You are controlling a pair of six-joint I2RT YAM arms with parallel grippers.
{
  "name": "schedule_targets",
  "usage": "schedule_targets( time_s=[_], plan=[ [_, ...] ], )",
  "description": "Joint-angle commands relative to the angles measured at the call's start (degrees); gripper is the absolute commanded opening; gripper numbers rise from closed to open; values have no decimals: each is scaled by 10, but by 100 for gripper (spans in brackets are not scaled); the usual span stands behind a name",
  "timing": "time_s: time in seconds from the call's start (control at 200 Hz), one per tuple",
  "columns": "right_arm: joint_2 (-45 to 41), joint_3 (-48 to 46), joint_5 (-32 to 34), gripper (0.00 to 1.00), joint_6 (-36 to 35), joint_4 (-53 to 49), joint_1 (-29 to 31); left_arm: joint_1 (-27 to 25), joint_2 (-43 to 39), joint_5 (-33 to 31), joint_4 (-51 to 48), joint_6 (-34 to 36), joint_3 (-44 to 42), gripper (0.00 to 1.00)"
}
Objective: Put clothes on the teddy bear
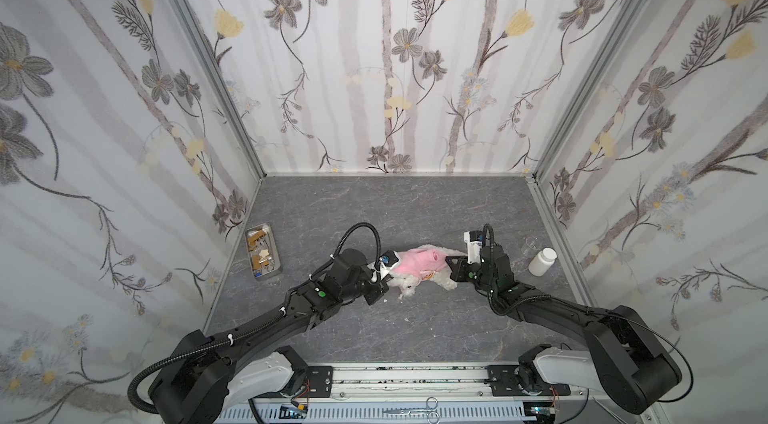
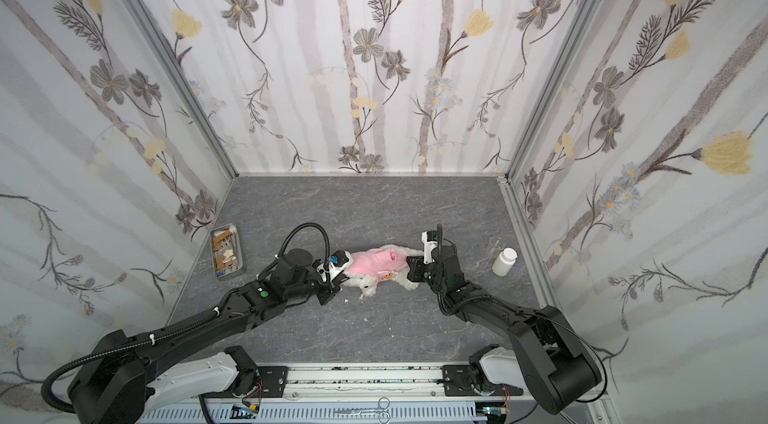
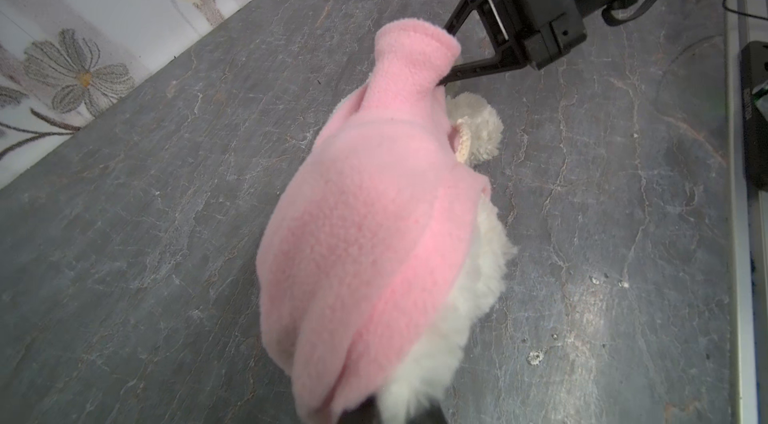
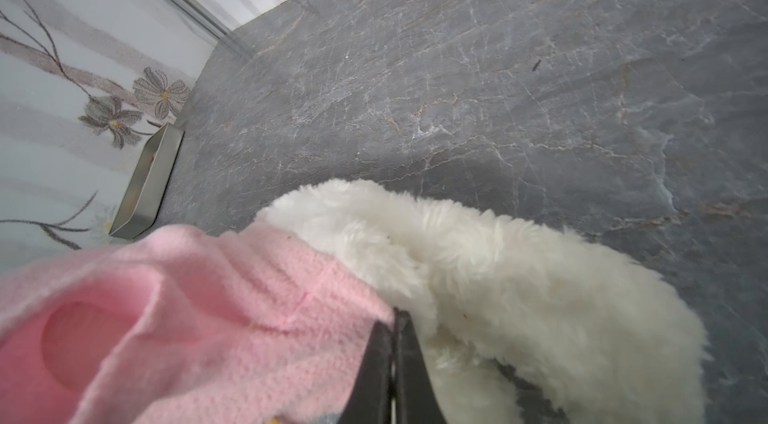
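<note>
The teddy bear point(image 1: 444, 282) lies on its side mid-table, white and fluffy, its body inside a pink hoodie point(image 1: 415, 261). One empty sleeve point(image 3: 415, 56) sticks up. A foot with a beige sole point(image 3: 478, 130) pokes out past the hem. My left gripper point(image 1: 388, 274) is at the left end, shut on white fur point(image 3: 419, 359) right at the hoodie's edge; its fingers are mostly hidden. My right gripper point(image 4: 395, 318) is at the other end, fingers pressed together on the hoodie's hem point(image 4: 332, 297), next to the bear's leg point(image 4: 519, 276).
A metal tray point(image 1: 274, 272) with small parts stands by the left wall. A white bottle point(image 1: 542, 261) and a clear glass beaker point(image 1: 530, 245) stand near the right wall. Scissors point(image 1: 415, 409) lie on the front rail. Small fluff bits point(image 1: 407, 319) dot the table.
</note>
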Motion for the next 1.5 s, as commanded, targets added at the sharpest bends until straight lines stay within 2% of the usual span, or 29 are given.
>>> schedule_targets(
  time_s=[0.0, 0.185, 0.37, 0.52, 0.66, 0.784, 0.859, 0.944, 0.954, 0.969, 1.029, 1.084, 1.149, 1.224, 1.289, 1.369, 1.494],
  plan=[
    [-6, -15, 116, 0, 32, -39, -21, -6, -10, -35, -44, 79, -9, 0],
    [-3, -32, 99, 0, 50, -30, -57, -16, -28, -43, -45, 115, -22, 0],
    [0, -50, 74, 0, 64, -12, -93, -15, -54, -42, -43, 118, -29, 0],
    [5, -55, 63, 0, 84, -2, -103, 0, -77, -12, -16, 94, -32, 0],
    [-11, -69, 54, 0, 106, 13, -117, 6, -78, -13, -13, 95, -40, 0],
    [-18, -73, -39, 0, 69, 95, -88, -1, -44, -14, -12, 104, -27, 0],
    [-46, -41, -43, 27, -3, 40, -49, -4, -22, -13, -12, 103, -7, 0],
    [-111, -22, 28, 49, -86, -27, 2, -4, -17, 5, -7, 96, 5, 0],
    [-120, -20, 37, 58, -95, -33, 7, -4, -17, 8, -7, 95, 6, 0],
    [-131, -19, 48, 65, -108, -40, 15, -4, -18, 10, -7, 95, 7, 0],
    [-182, -15, 93, 76, -159, -59, 47, -4, -18, 11, -7, 92, 10, 0],
    [-214, -16, 98, 80, -195, -49, 71, -4, -22, 15, -7, 94, 7, 0],
    [-227, -15, 56, 85, -240, -17, 101, -3, -27, 19, -6, 92, 7, 0],
    [-203, 1, 10, 88, -285, 13, 132, -3, -32, 21, -6, 90, 7, 0],
    [-171, 20, -23, 96, -304, 25, 149, -3, -35, 21, -6, 85, 7, 0],
    [-141, 34, -22, 99, -346, 37, 187, -3, -38, 24, -6, 81, 8, 0],
    [-82, 77, 27, 98, -390, 19, 241, -3, -44, 26, -6, 80, 8, 0]
  ],
)
